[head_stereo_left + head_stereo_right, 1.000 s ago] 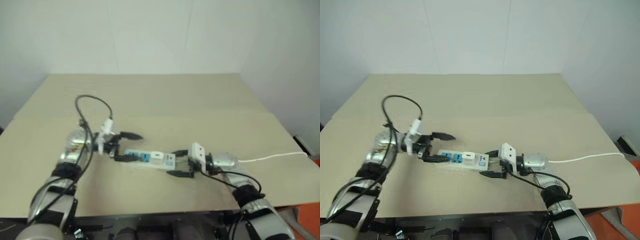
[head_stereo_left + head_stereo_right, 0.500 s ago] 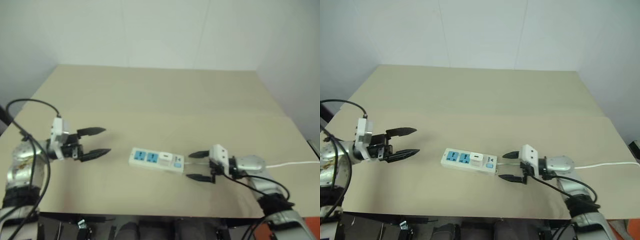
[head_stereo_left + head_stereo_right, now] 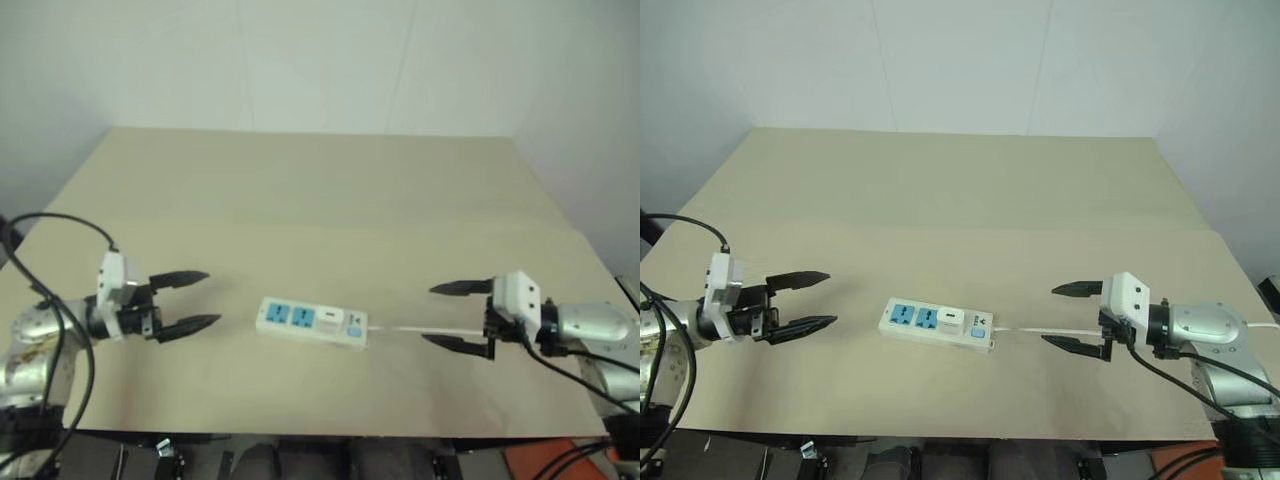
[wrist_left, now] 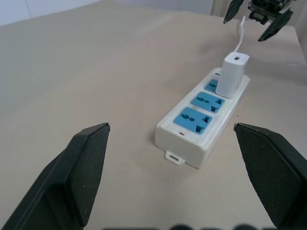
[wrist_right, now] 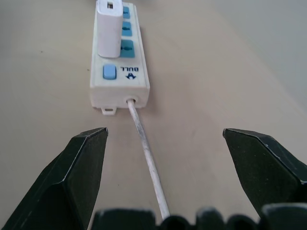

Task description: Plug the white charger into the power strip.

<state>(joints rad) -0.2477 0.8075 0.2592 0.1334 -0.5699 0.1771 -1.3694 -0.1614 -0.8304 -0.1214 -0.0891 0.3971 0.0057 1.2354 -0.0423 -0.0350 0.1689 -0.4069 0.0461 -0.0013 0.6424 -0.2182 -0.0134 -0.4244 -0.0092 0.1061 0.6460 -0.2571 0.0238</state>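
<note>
Trailing from power strip [image 3: 934, 325] (charger [image 3: 952, 320] seated): thin cord [image 3: 1040, 331].

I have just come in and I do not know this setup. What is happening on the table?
A two-armed robot is working with a power strip on a table. A white charger stands plugged into the socket nearest the strip's switch and cord. Both grippers are open and hold nothing: the left gripper is off one end of the strip, the right gripper off the cord end. Neither touches it.

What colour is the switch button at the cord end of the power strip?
Light blue. The button sits on the white power strip beside the white charger; the right wrist view shows it best.
</note>
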